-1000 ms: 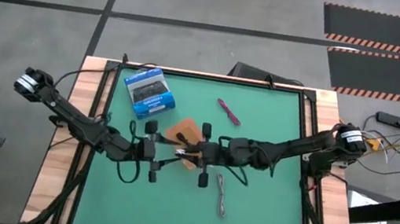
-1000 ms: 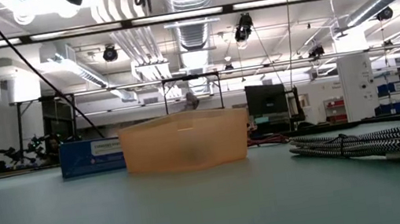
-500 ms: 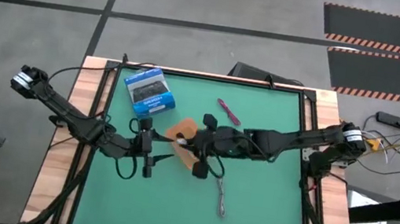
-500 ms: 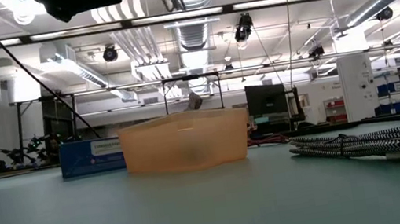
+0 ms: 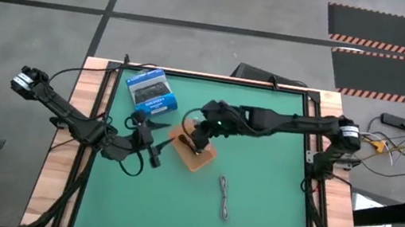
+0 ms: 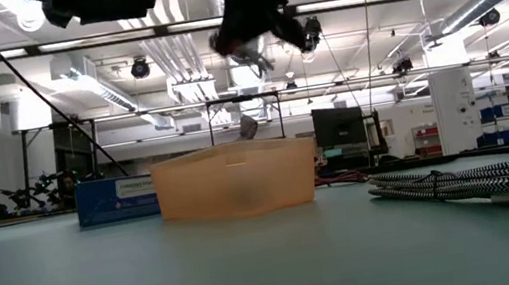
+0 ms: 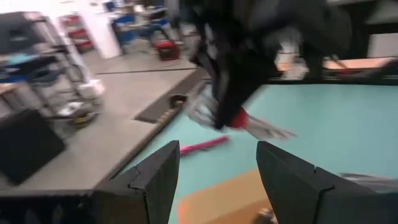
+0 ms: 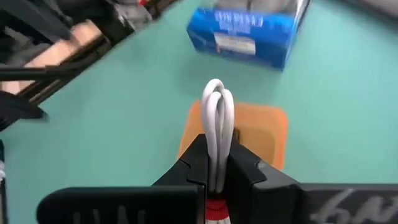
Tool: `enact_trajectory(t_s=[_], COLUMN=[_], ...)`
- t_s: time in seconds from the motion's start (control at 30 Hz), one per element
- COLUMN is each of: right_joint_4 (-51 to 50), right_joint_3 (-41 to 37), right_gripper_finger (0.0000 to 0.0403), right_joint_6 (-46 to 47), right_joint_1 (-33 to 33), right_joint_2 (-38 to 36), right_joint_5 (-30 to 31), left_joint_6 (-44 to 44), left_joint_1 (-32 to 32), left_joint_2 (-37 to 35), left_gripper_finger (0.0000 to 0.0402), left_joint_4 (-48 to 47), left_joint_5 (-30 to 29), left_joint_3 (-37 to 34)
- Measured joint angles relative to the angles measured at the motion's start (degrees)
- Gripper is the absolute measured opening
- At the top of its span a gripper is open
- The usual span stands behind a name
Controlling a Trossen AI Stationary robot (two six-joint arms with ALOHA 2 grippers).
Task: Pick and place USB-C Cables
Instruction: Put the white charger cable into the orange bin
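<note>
My right gripper (image 5: 198,131) hangs above the orange tray (image 5: 198,155), shut on the white cable with red accents (image 8: 217,111). In the low view it shows high over the tray (image 6: 235,178), the cable (image 6: 238,48) sticking out of it. My left gripper (image 5: 152,135) is open, to the left of the tray, touching nothing. The pink-maroon cable (image 5: 231,113) lies flat toward the far side. The grey cable (image 5: 226,199) lies flat near the front edge, and the low view shows it (image 6: 473,181) too. My right gripper pinches the white cable bundle between its two fingers (image 8: 198,168), across the doubled strands. The looped end (image 8: 216,93) sticks out past the fingertips, and the red-accented end (image 8: 215,208) shows behind them. The cable is lifted clear above the tray.
A blue-and-white box (image 5: 152,92) lies at the far left of the green mat, close to the tray. Black wiring trails from the left arm (image 5: 126,168). Bare mat lies to the right of the tray (image 5: 273,180) and along the near edge.
My right gripper has carried the white cable from beside the tray's near right side toward the far side, and now hangs over the tray. My left gripper has drawn back a little toward the left and far side and has turned.
</note>
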Motion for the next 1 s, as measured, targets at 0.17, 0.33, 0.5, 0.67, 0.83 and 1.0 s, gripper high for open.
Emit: enact_trajectory(t_s=[0.17, 0.33, 0.5, 0.67, 0.83, 1.0], right_joint_4=[-0.3, -0.2, -0.4, -1.3, -4.3, -6.8], right_joint_3=[0.0, 0.0, 0.7, 2.9, 6.2, 9.4], right_gripper_finger=[0.0015, 0.0015, 0.0015, 0.0015, 0.0015, 0.0015], right_joint_6=[3.8, 7.0, 7.8, 7.8, 5.8, 3.9], right_joint_1=[-3.3, -5.1, -5.5, -5.5, -5.5, -5.5], right_joint_2=[3.5, 7.2, 11.0, 15.1, 18.5, 21.2], right_joint_5=[-5.1, -9.8, -11.3, -13.3, -14.0, -13.9], left_joint_6=[0.1, 0.5, 0.5, 0.5, 0.5, 0.5], left_joint_1=[0.0, 0.0, 0.0, 0.0, 0.0, 0.0], left_joint_2=[0.0, 0.0, 0.0, 0.0, 0.0, 0.0], left_gripper_finger=[0.0199, 0.0199, 0.0199, 0.0199, 0.0199, 0.0199], left_joint_4=[0.0, -0.4, -0.4, -0.4, -0.4, -0.4], left_joint_5=[-3.9, -4.0, -4.0, -4.0, -4.0, -4.0], left_joint_3=[0.0, 0.0, 0.0, 0.0, 0.0, 0.0])
